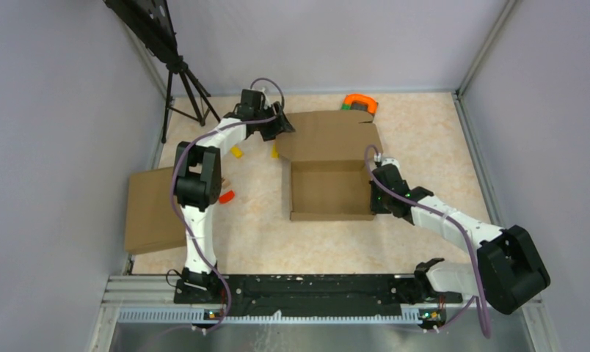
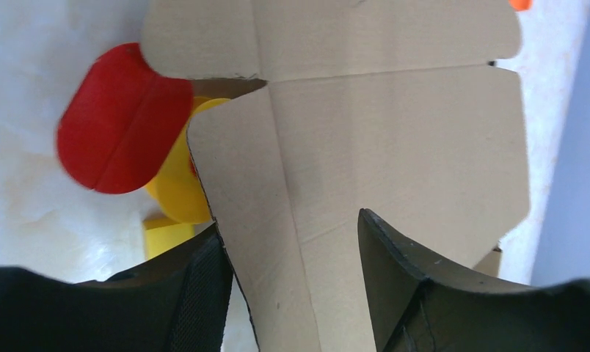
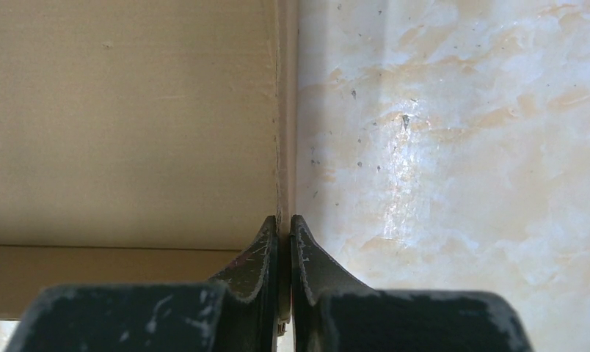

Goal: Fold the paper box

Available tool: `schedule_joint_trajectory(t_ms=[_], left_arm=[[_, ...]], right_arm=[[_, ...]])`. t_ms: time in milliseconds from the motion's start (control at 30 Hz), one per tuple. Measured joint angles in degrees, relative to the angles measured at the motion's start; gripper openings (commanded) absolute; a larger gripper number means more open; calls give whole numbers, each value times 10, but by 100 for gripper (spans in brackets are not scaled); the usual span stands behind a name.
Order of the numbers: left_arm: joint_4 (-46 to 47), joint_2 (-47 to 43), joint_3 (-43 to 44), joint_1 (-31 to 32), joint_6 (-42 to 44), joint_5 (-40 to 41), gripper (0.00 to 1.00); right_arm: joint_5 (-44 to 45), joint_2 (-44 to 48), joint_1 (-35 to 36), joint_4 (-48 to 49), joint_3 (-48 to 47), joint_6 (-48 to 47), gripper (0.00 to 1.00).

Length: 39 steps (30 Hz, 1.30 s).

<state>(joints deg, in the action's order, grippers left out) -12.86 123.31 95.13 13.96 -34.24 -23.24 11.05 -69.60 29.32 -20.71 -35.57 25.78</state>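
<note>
- paper box (image 1: 332,189): right end effector (image 3: 284,229) clenched on its side wall (image 3: 285,110).
- left end effector (image 2: 288,227): released, fingers (image 2: 402,279) astride the lid flap (image 2: 395,132), not pinching it.

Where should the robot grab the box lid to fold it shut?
Take the side flap on the left edge of the lid, coming from the left. It is a thin sheet sticking out past the box, so the left gripper can get a finger on each face. The right gripper pinches the right wall, steadying it.
</note>
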Motion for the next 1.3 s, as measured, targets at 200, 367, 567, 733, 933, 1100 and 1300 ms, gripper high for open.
schedule_joint_trajectory(t_ms=[200,367,567,733,933,1100,1300], left_arm=[[-54,2,32,-2,23,59,50],[-57,7,51,-10,29,71,44],[-65,28,66,-22,27,72,38],[-79,53,84,-24,27,59,37],[-81,66,105,-24,12,21,0],[-74,63,102,-21,17,23,0],[-38,-14,12,-13,41,65,0]], right_arm=[[-2,1,0,0,0,-7,0],[-2,1,0,0,0,-8,0],[-2,1,0,-1,0,-13,0],[-2,1,0,-2,-1,-14,0],[-2,1,0,-4,-1,-14,0],[-2,1,0,-4,-1,-16,0],[-1,-4,0,-5,-5,-16,0]])
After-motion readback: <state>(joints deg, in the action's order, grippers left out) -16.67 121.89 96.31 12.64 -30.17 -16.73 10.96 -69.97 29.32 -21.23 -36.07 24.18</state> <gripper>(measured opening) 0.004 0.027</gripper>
